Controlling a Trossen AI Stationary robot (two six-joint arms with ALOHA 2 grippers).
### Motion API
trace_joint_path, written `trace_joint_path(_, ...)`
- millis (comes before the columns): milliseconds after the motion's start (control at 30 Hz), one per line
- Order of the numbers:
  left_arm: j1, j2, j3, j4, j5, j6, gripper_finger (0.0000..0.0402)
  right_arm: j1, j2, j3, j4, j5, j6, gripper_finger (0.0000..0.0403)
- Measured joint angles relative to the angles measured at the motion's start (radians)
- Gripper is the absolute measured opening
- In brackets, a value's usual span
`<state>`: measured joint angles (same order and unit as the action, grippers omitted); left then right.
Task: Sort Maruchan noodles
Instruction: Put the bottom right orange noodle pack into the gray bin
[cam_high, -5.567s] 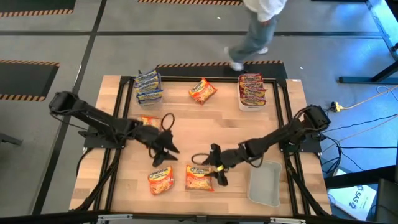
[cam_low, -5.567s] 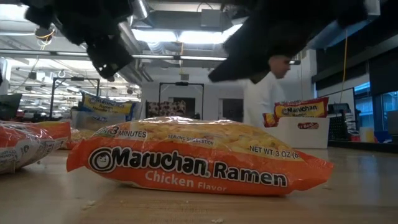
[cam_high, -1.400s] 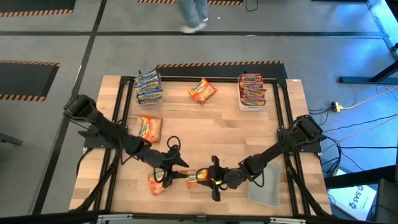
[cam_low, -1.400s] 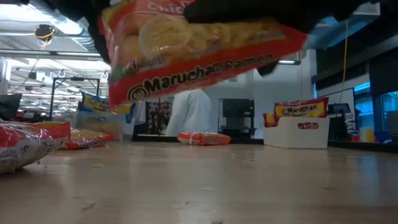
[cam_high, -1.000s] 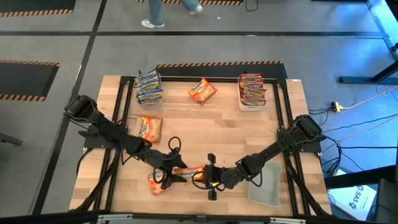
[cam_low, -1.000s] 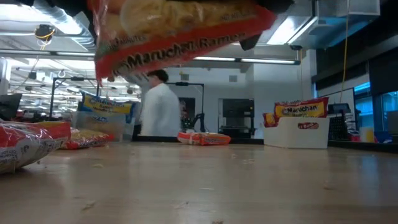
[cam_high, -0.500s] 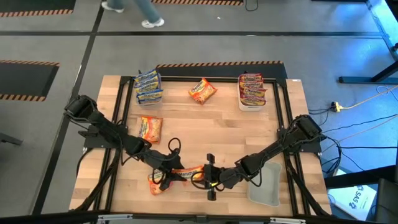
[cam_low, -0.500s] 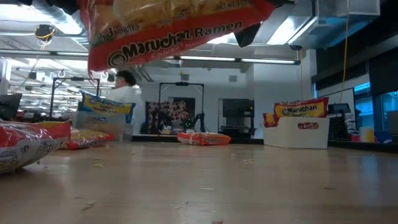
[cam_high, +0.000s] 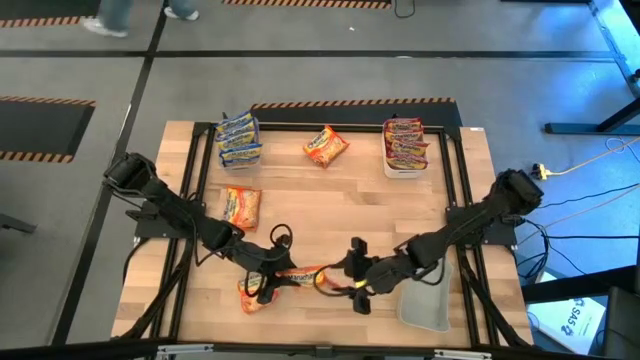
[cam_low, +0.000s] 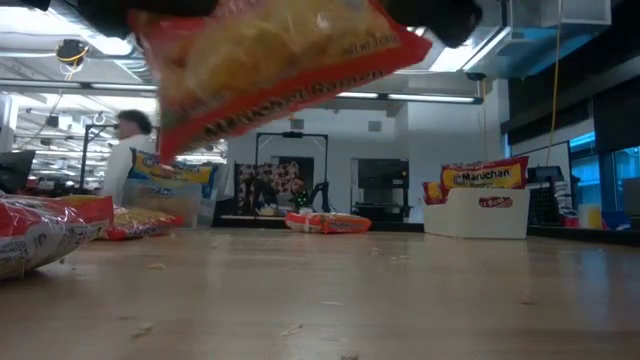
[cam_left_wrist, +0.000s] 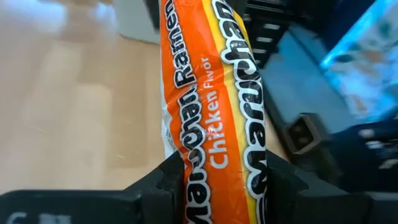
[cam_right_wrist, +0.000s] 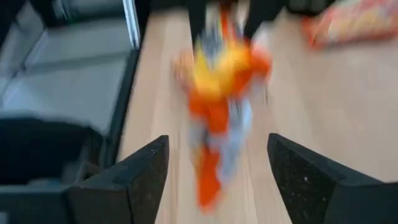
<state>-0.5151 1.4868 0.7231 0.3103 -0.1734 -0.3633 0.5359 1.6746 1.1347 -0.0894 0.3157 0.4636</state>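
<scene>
1. Since a second ago, right gripper has stayed open and risen; left gripper now grips the orange Chicken Flavor packet alone, above the table's near edge.
2. Likely light, crinkly, slippery, brittle inside; best pinched across its middle.
3. Loose orange packets: four. Blue stack and red tub: uncountable.

Blur, cropping and cover around the lifted packet

The orange packet is smeared in the low view, its lettering blurred but readable and its top cut off by the edge; in the right wrist view it is only an orange blur. In the left wrist view both its ends run out of the picture. From above, the left end effector covers only one end of it. The person behind the desk is blurred.
</scene>
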Motion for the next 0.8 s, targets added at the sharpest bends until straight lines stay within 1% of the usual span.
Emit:
trace_joint_path(67, -0.005, 0.000, 0.000, -0.006, -0.060, 0.047, 0.0128, -0.001, -0.021, 0.000, 0.045, 0.032, -0.002, 0.0260)
trace_joint_path(133, -0.005, 0.000, 0.000, -0.013, -0.096, 0.075, 0.0128, -0.013, -0.024, 0.000, 0.130, 0.043, -0.052, 0.0264)
trace_joint_path(267, -0.005, 0.000, 0.000, -0.031, -0.128, 0.087, 0.0128, -0.060, -0.022, 0.000, 0.244, -0.037, -0.143, 0.0266)
trace_joint_path(367, -0.005, 0.000, 0.000, -0.061, -0.150, 0.086, 0.0128, -0.099, -0.018, 0.002, 0.260, -0.077, -0.155, 0.0266)
trace_joint_path(467, -0.003, 0.000, 0.000, -0.070, -0.158, 0.086, 0.0127, -0.133, 0.010, 0.069, 0.185, -0.109, -0.173, 0.0266)
trace_joint_path(567, 0.010, 0.000, 0.000, -0.078, -0.158, 0.080, 0.0127, -0.156, 0.073, 0.200, 0.006, -0.126, -0.199, 0.0266)
trace_joint_path(633, 0.023, 0.000, 0.000, -0.090, -0.158, 0.063, 0.0127, -0.169, 0.122, 0.299, -0.166, -0.126, -0.200, 0.0266)
trace_joint_path(733, 0.036, 0.000, 0.000, -0.105, -0.158, 0.051, 0.0127, -0.187, 0.202, 0.445, -0.364, -0.138, -0.198, 0.0266)
trace_joint_path(800, 0.038, 0.000, 0.000, -0.106, -0.157, 0.051, 0.0127, -0.192, 0.244, 0.520, -0.431, -0.164, -0.197, 0.0266)
